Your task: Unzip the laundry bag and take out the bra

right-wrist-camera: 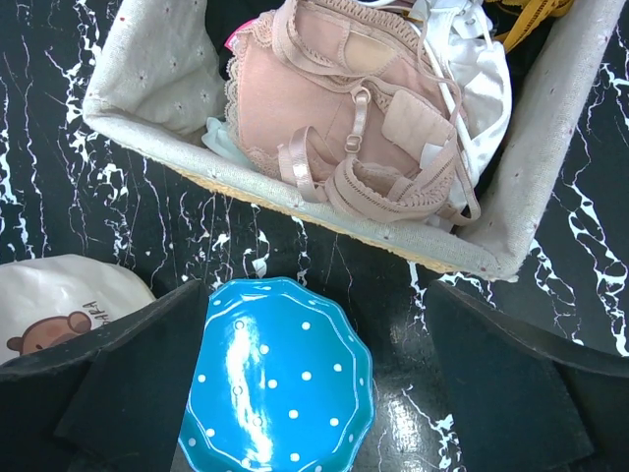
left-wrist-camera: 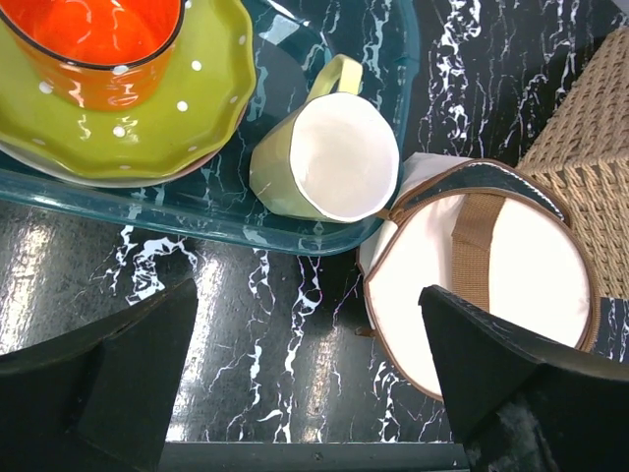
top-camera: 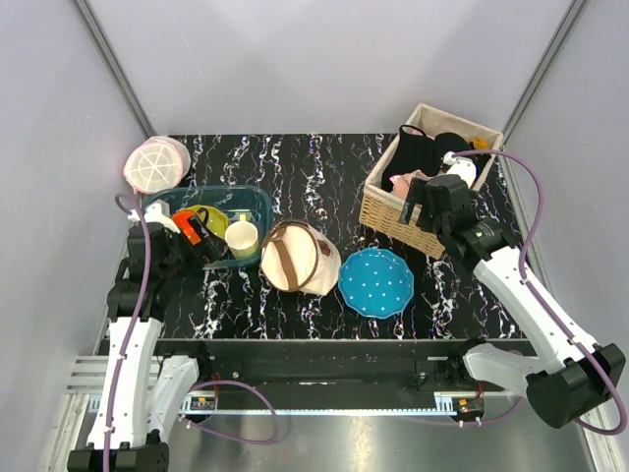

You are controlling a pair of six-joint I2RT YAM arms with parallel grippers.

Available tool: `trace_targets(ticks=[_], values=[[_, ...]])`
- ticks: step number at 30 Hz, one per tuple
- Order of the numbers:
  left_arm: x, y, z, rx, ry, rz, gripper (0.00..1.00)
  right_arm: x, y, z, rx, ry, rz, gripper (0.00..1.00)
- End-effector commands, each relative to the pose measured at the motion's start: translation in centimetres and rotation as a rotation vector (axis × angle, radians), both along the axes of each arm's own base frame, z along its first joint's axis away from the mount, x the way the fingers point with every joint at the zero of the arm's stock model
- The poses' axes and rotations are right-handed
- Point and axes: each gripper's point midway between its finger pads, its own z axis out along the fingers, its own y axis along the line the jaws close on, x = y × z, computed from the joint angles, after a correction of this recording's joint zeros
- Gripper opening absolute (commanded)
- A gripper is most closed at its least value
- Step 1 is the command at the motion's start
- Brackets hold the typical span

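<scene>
The laundry bag (top-camera: pixel 155 164), a round white mesh pouch with a pink rim, lies at the table's far left corner, behind the teal tray. I cannot tell what is inside it. It shows in neither wrist view. My left gripper (top-camera: pixel 200 248) (left-wrist-camera: pixel 310 393) is open and empty, well above the table just in front of the tray, well short of the pouch. My right gripper (top-camera: pixel 421 203) (right-wrist-camera: pixel 314 383) is open and empty, above the near edge of the wicker basket. A pink bra (right-wrist-camera: pixel 344 128) lies in that basket on other clothes.
The teal tray (top-camera: pixel 257 202) (left-wrist-camera: pixel 197 221) holds a green dotted plate (left-wrist-camera: pixel 211 108), an orange cup (left-wrist-camera: pixel 93 49) and a yellow-green mug (left-wrist-camera: pixel 329 157). A beige canvas bag (top-camera: pixel 300 258) (left-wrist-camera: pixel 531 285) and a blue dotted plate (top-camera: pixel 376 282) (right-wrist-camera: pixel 280 383) sit mid-front. The wicker basket (top-camera: pixel 388 218) (right-wrist-camera: pixel 295 202) stands at the right.
</scene>
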Motion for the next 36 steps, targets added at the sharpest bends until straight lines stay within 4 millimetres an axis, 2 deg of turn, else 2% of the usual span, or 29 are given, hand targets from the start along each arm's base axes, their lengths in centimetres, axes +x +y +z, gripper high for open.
trace_targets(ticks=[1, 4, 5, 6, 7, 8, 9, 10, 11, 12, 13, 14, 15, 16, 17, 18, 19, 20, 22, 23, 25, 26, 28, 29, 30, 31, 32, 34, 36], values=[[0.6, -0.4, 2.5, 0.010, -0.109, -0.041, 0.99, 0.2, -0.6, 0.7, 0.011, -0.046, -0.042, 1.00], [1.1, 0.4, 3.3, 0.045, -0.119, -0.016, 0.99, 0.2, -0.4, 1.0, 0.024, -0.062, -0.032, 1.00], [1.3, 0.8, 4.2, 0.063, -0.130, -0.001, 0.99, 0.2, -0.3, 1.1, 0.032, -0.067, -0.025, 1.00], [2.0, 1.3, 3.9, 0.088, -0.094, 0.012, 0.99, 0.2, -0.1, 1.6, 0.042, -0.083, -0.019, 1.00], [2.4, 2.9, 4.1, 0.162, -0.079, 0.058, 0.99, 0.2, -0.1, 1.8, 0.044, -0.094, -0.013, 1.00], [2.6, 4.0, 5.6, 0.208, -0.074, 0.100, 0.99, 0.1, -0.1, 2.1, 0.048, -0.102, -0.008, 1.00], [3.6, 5.0, 4.7, 0.252, 0.000, 0.129, 0.99, 0.1, -0.2, 2.8, 0.054, -0.127, -0.008, 1.00], [3.9, 6.6, 5.1, 0.316, 0.023, 0.181, 0.99, 0.0, -0.3, 3.0, 0.048, -0.137, -0.002, 1.00], [4.6, 7.1, 6.4, 0.337, 0.028, 0.198, 0.99, -0.1, -0.3, 3.3, 0.047, -0.151, 0.001, 1.00], [5.1, 7.5, 6.8, 0.352, 0.038, 0.215, 0.99, -0.1, -0.4, 3.9, 0.049, -0.173, 0.002, 1.00], [6.1, 8.1, 6.2, 0.378, 0.083, 0.230, 0.99, -0.2, -0.6, 3.9, 0.036, -0.178, 0.006, 1.00], [7.0, 8.4, 7.9, 0.384, 0.053, 0.250, 0.99, -0.2, -0.6, 4.0, 0.034, -0.185, 0.009, 1.00], [7.6, 8.8, 8.5, 0.392, 0.052, 0.272, 0.99, -0.2, -0.6, 4.2, 0.034, -0.196, 0.011, 1.00], [8.7, 9.5, 8.0, 0.413, 0.089, 0.304, 0.99, -0.2, -0.6, 4.4, 0.028, -0.200, 0.015, 1.00], [9.6, 9.8, 9.5, 0.419, 0.061, 0.326, 0.99, -0.2, -0.6, 4.4, 0.027, -0.201, 0.016, 1.00], [10.3, 10.2, 9.6, 0.430, 0.068, 0.344, 0.99, -0.1, -0.5, 4.3, 0.024, -0.195, 0.018, 1.00], [11.4, 10.9, 8.9, 0.457, 0.102, 0.369, 0.99, 0.0, -0.4, 4.2, 0.025, -0.191, 0.025, 1.00], [12.4, 11.1, 9.8, 0.466, 0.087, 0.384, 0.99, 0.0, -0.3, 4.1, 0.026, -0.186, 0.028, 1.00], [13.6, 12.1, 10.1, 0.509, 0.102, 0.421, 0.99, 0.2, 0.1, 3.8, 0.034, -0.177, 0.044, 1.00], [15.2, 12.5, 9.9, 0.523, 0.117, 0.423, 0.99, 0.3, 0.3, 3.7, 0.037, -0.172, 0.050, 1.00], [16.9, 13.1, 9.7, 0.550, 0.135, 0.429, 0.99, 0.5, 0.9, 3.2, 0.047, -0.159, 0.069, 1.00], [18.6, 13.3, 9.4, 0.560, 0.143, 0.424, 0.99, 0.6, 0.9, 3.0, 0.048, -0.154, 0.071, 1.00], [19.7, 14.2, 8.5, 0.604, 0.198, 0.452, 0.99, 0.9, 1.4, 2.4, 0.051, -0.139, 0.082, 1.00], [20.7, 14.5, 9.9, 0.607, 0.172, 0.472, 0.99, 1.0, 1.5, 2.3, 0.051, -0.134, 0.085, 1.00], [22.0, 14.9, 7.8, 0.632, 0.230, 0.470, 0.99, 1.2, 1.6, 2.1, 0.048, -0.128, 0.085, 1.00], [22.5, 15.0, 7.4, 0.642, 0.247, 0.468, 0.99, 1.3, 1.7, 2.0, 0.047, -0.124, 0.090, 1.00], [23.4, 15.1, 7.9, 0.643, 0.229, 0.478, 0.99, 1.4, 1.8, 2.0, 0.043, -0.123, 0.099, 1.00], [25.0, 15.5, 6.1, 0.660, 0.260, 0.494, 0.99, 1.7, 1.9, 1.8, 0.026, -0.113, 0.110, 1.00], [26.2, 16.2, 6.3, 0.657, 0.242, 0.526, 0.99, 2.0, 2.0, 1.4, 0.005, -0.096, 0.117, 1.00]])
